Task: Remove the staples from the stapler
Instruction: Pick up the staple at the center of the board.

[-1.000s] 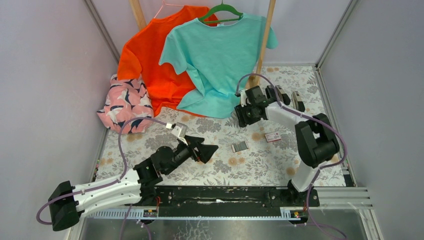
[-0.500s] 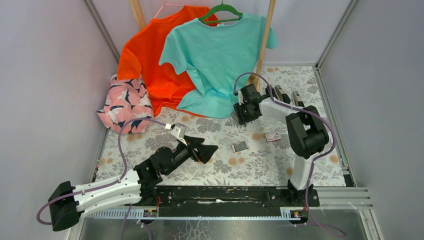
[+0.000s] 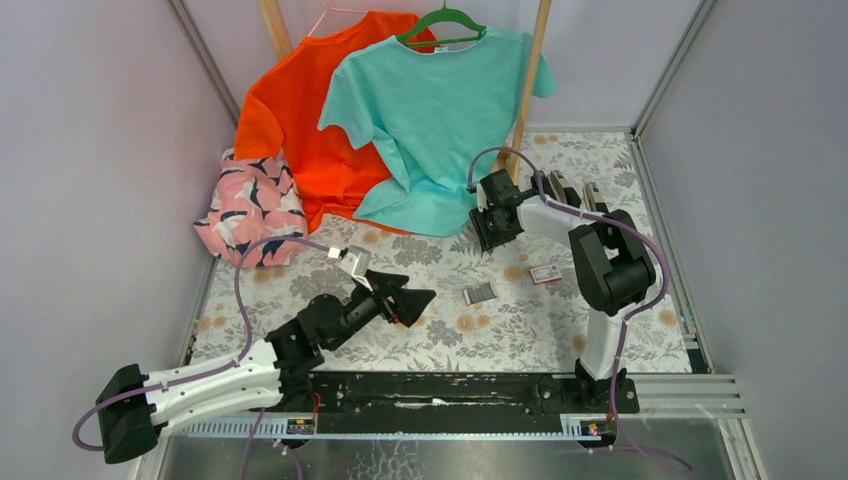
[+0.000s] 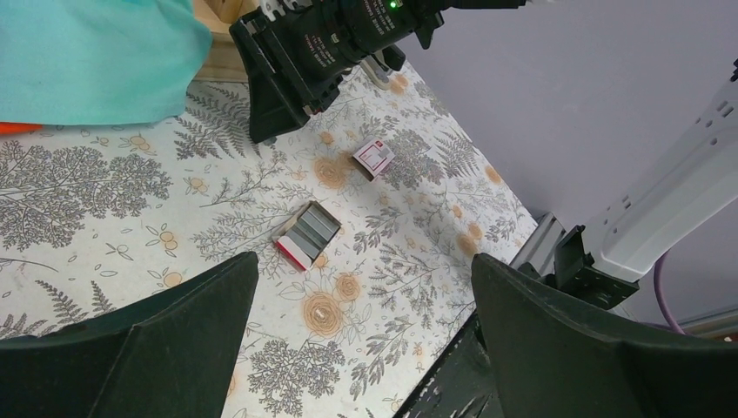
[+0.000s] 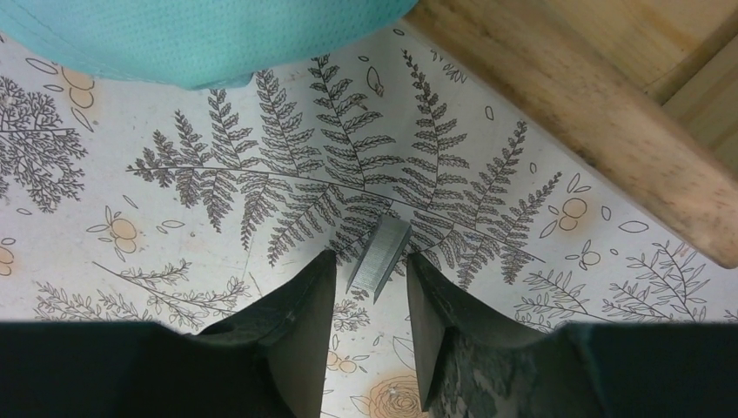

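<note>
Just 1 staple strip, flat on bench between jaws of right tool, which straddles it, not clamped yet. Left tool splayed wide, holding nothing. Nearby 2 boxes: red-edged box, white-pink box. Behind, 2 shirts: orange shirt, teal shirt.

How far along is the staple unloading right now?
Done: one strip of staples already lies loose on the table. In hand: the right claw straddles it, fingers not yet pinching. Remaining: grasping it; whether more staples are loaded cannot be seen. The left claw hangs open, empty.
</note>
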You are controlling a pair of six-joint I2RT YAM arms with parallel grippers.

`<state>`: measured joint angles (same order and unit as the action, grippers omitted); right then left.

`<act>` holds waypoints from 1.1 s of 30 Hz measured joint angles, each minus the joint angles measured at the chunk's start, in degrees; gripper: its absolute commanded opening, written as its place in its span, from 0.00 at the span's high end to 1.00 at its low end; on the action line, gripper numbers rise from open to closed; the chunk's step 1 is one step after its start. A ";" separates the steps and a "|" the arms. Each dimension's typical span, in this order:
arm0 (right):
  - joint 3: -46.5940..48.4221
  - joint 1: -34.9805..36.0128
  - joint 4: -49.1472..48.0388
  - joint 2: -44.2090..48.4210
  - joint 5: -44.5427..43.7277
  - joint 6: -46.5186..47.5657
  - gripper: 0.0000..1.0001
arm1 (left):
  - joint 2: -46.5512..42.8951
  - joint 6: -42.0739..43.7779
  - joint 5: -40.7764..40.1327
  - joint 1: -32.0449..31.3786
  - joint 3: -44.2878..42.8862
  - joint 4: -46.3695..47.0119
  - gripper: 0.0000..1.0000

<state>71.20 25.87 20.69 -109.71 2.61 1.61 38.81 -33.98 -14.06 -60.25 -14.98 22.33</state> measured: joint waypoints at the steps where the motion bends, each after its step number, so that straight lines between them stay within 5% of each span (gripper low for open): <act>1: 0.00 0.00 0.04 -0.20 0.00 0.07 0.59 | -0.13 0.00 0.00 0.00 0.00 0.00 0.00; 13: -0.04 -0.31 0.15 -0.20 0.04 0.66 0.81 | -0.39 -0.26 0.85 0.00 0.24 0.52 0.00; 25: -4.37 -2.21 -0.61 3.43 6.23 2.16 0.84 | 0.81 -0.46 6.47 0.00 4.94 11.10 0.00; 33: -11.23 -2.47 -1.90 19.54 17.33 4.20 0.84 | 4.09 4.07 12.07 0.00 7.76 24.11 0.00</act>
<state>59.96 23.40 18.79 -90.17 19.94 5.80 42.89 -29.91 -2.00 -60.25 -7.22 46.44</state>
